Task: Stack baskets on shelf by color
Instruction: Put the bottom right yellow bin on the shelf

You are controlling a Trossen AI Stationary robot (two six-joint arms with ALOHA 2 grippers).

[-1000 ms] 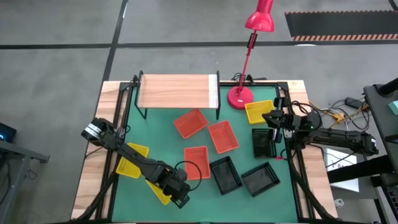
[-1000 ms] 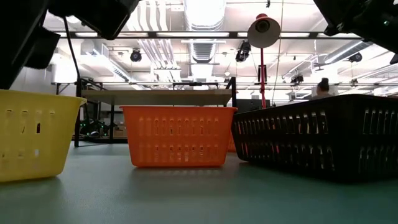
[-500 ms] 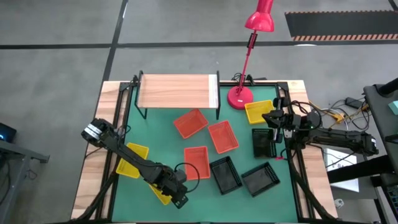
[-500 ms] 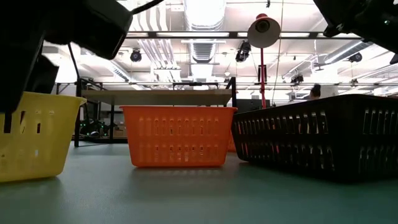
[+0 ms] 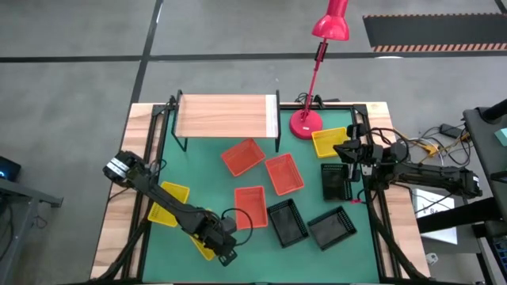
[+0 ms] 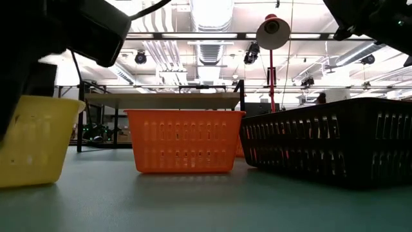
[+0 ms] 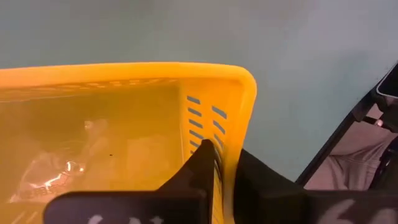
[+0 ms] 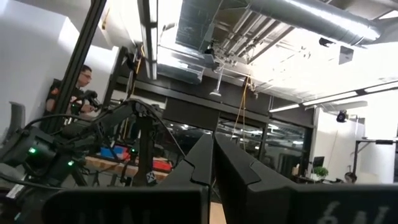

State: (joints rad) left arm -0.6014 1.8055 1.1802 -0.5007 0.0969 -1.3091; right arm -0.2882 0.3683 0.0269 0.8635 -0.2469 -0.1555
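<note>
1. A yellow basket (image 5: 202,244) sits near the front left of the green table (image 5: 202,170), and its side wall is pinched between the fingers of the left gripper (image 5: 224,249); the left wrist view shows one finger inside the wall and one outside, clamped on it.
2. In the low view this yellow basket (image 6: 32,142) sits flat on the table.
3. A second yellow basket (image 5: 168,203) lies just behind it near the left edge, and a third (image 5: 329,141) lies at the back right, beside the base of a red lamp (image 5: 317,67).
4. Three red-orange baskets (image 5: 264,172) lie in a loose group in the middle of the table, in front of the shelf (image 5: 226,116), whose wooden top is at the back.
5. Three black baskets (image 5: 313,214) lie at the front right, one of them just beside the right gripper (image 5: 348,150).
6. The right gripper is at the right edge of the table, its fingers pressed together on nothing, pointing up into the room.
</note>
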